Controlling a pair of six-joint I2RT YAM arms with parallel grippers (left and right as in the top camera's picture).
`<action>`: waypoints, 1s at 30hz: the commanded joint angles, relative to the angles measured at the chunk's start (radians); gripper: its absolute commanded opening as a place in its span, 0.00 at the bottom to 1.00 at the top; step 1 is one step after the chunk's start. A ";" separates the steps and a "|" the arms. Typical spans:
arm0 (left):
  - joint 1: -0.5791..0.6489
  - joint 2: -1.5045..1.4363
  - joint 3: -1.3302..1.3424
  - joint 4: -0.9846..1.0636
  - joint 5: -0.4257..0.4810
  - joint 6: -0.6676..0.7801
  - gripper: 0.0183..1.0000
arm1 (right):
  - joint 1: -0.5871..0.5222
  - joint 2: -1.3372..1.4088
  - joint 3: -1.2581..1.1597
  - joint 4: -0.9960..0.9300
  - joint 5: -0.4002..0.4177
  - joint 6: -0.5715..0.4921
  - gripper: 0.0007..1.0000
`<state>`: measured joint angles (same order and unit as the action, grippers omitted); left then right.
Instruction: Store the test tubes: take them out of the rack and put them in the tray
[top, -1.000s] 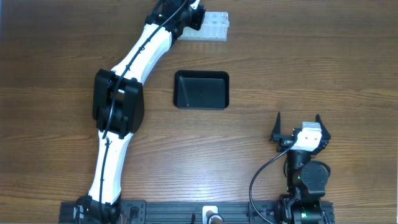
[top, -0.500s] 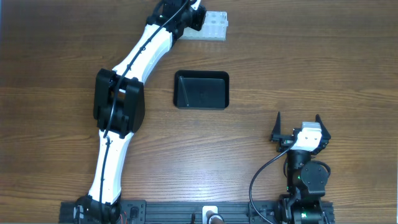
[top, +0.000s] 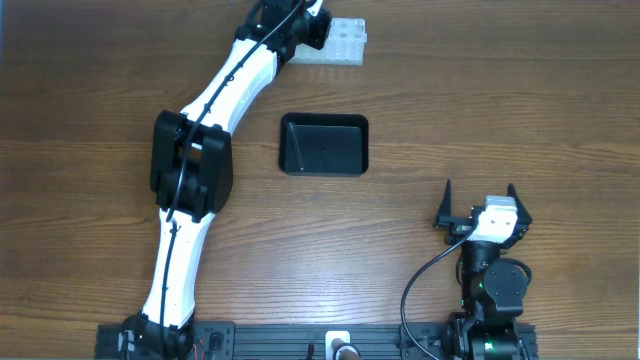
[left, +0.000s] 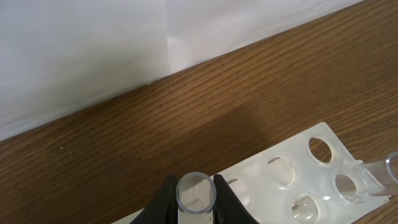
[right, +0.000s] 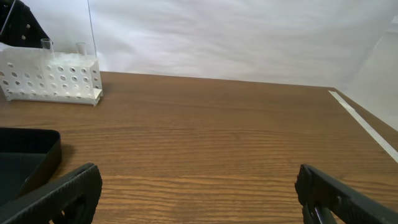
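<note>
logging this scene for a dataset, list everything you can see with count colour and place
test tube: at least two, clear, one between the left gripper's fingers at the rack, the rest standing in the rack
rack: one, white, far edge of the table
tray: one, black, middle of the table, nothing seen in it
table: one, brown wood
backdrop: one, white, behind the table's far edge
left gripper: one, black, shut on a test tube over the rack
right gripper: one, black, open, near its own base, apart from rack and tray
</note>
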<state>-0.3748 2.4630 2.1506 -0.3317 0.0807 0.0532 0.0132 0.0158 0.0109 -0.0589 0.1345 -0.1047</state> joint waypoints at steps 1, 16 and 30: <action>-0.005 -0.058 0.010 0.006 0.032 0.006 0.06 | -0.008 -0.009 -0.006 -0.002 0.010 0.002 0.99; -0.008 -0.280 0.010 0.002 -0.052 0.022 0.04 | -0.008 -0.009 -0.006 -0.002 0.010 0.002 0.99; -0.032 -0.369 0.010 -0.415 -0.051 -0.148 0.03 | -0.008 -0.009 -0.006 -0.002 0.010 0.002 0.99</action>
<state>-0.3920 2.1296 2.1513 -0.6670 0.0368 0.0029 0.0132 0.0158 0.0109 -0.0589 0.1345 -0.1051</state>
